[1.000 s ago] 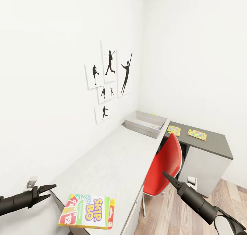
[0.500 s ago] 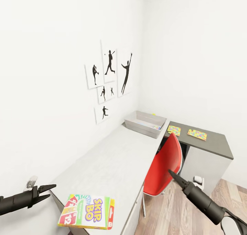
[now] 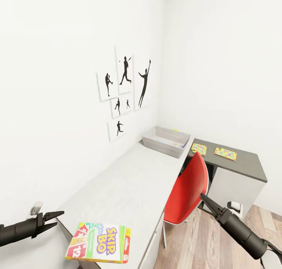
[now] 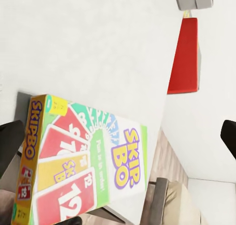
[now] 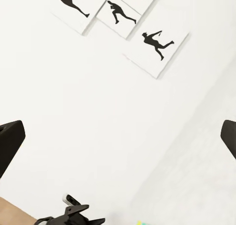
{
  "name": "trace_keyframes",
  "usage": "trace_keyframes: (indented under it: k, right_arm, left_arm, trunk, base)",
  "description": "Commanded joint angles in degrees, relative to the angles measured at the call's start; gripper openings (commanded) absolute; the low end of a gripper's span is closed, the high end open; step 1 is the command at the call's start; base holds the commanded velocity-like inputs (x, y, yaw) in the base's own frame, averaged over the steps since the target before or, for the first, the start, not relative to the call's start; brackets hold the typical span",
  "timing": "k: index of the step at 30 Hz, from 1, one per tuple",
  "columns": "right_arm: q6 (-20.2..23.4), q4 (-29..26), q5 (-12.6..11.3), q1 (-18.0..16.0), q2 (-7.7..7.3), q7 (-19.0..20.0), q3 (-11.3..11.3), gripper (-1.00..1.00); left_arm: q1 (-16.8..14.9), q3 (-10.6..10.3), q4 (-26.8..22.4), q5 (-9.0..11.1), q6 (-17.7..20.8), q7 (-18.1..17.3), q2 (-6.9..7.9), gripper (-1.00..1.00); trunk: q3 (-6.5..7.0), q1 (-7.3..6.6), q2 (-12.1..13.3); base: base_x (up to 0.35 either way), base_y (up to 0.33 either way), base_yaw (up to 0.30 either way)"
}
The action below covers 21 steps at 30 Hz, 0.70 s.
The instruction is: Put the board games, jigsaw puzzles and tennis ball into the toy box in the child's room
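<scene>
Lying flat at the near end of the pale grey tabletop (image 3: 129, 182), a white-and-green board game (image 3: 98, 242) marked SKIP-BO overhangs the near edge a little. Left claw (image 3: 55, 218) hovers just left of it, jaws slightly parted, holding nothing; in the left wrist view the box (image 4: 83, 166) sits between the dark fingertips, apart from them. Right claw (image 3: 204, 199) sits beside a red chair (image 3: 188, 190) over the wood floor (image 3: 203, 241), tips looking pinched to a point in the head view, though its wrist view shows fingers at both frame edges, so cannot tell its state. Toy box (image 3: 166, 141) sits at the far end against the wall, some colourful contents inside. Two jigsaw puzzles (image 3: 199, 149) (image 3: 225, 154) lie flat on the dark grey section just beyond it. Silhouette posters (image 3: 125, 92) hang on the left wall.
</scene>
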Motion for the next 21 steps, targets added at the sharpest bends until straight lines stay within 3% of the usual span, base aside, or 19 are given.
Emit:
trace_keyframes:
  k: [1,21]
  right_arm:
    - [0.4,0.0,-0.2,-0.1,-0.01,0.1,-0.1,1.00]
    - [0.4,0.3,0.0,-0.1,-0.02,0.2,-0.3,1.00]
  left_arm:
    - [0.0,0.0,0.0,0.2,0.3,0.0,0.01,1.00]
    - [0.0,-0.2,0.1,0.2,0.9,0.5,-0.43,1.00]
  trunk:
    - [-0.30,0.25,-0.5]
    - [-3.89,4.65,-8.6]
  base:
    - [0.000,0.000,0.000]
    - [0.000,0.000,0.000]
